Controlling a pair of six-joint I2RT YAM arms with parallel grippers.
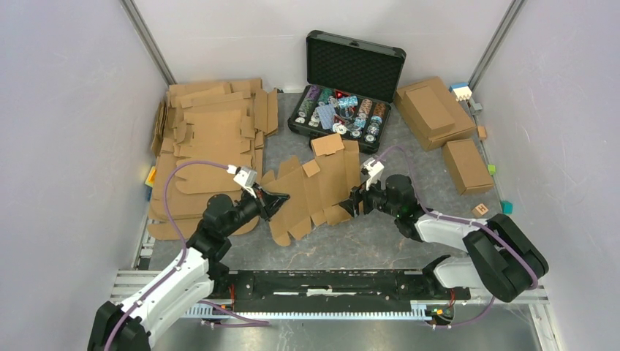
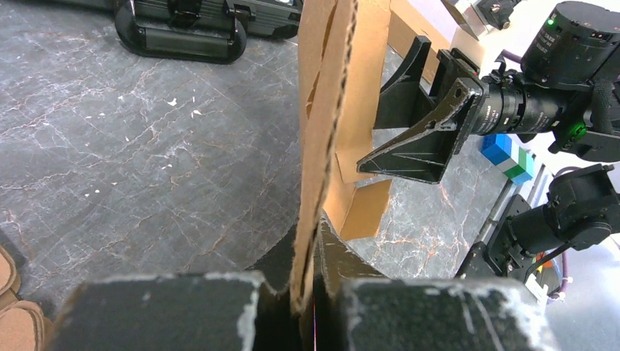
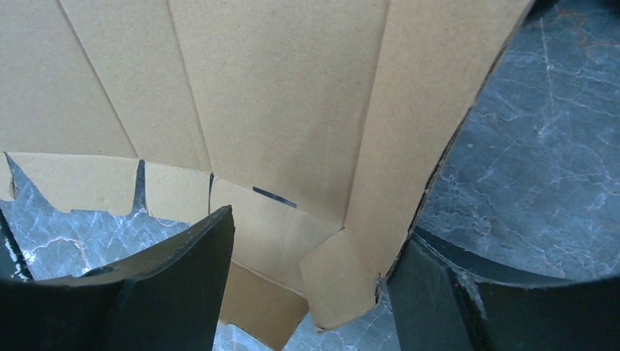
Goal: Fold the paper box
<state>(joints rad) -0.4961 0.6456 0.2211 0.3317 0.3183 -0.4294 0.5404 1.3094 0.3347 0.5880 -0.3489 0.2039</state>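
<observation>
The paper box point(image 1: 314, 190) is a brown die-cut blank with flaps, held tilted up off the grey table between the two arms. My left gripper point(image 1: 281, 199) is shut on its left edge; in the left wrist view the cardboard point(image 2: 325, 110) stands edge-on, pinched between my fingers at the left gripper point(image 2: 316, 241). My right gripper point(image 1: 356, 201) is open at the blank's right edge. In the right wrist view the blank point(image 3: 292, 110) fills the view and a bent flap lies between the spread fingers of the right gripper point(image 3: 313, 234). The right gripper also shows in the left wrist view point(image 2: 409, 124).
An open black case point(image 1: 343, 88) of chips stands behind the blank. A pile of overlapping brown blanks point(image 1: 208, 139) lies at the left. Two folded brown boxes point(image 1: 435, 110) point(image 1: 466, 164) sit at the right, with small blocks point(image 1: 482, 210) near them.
</observation>
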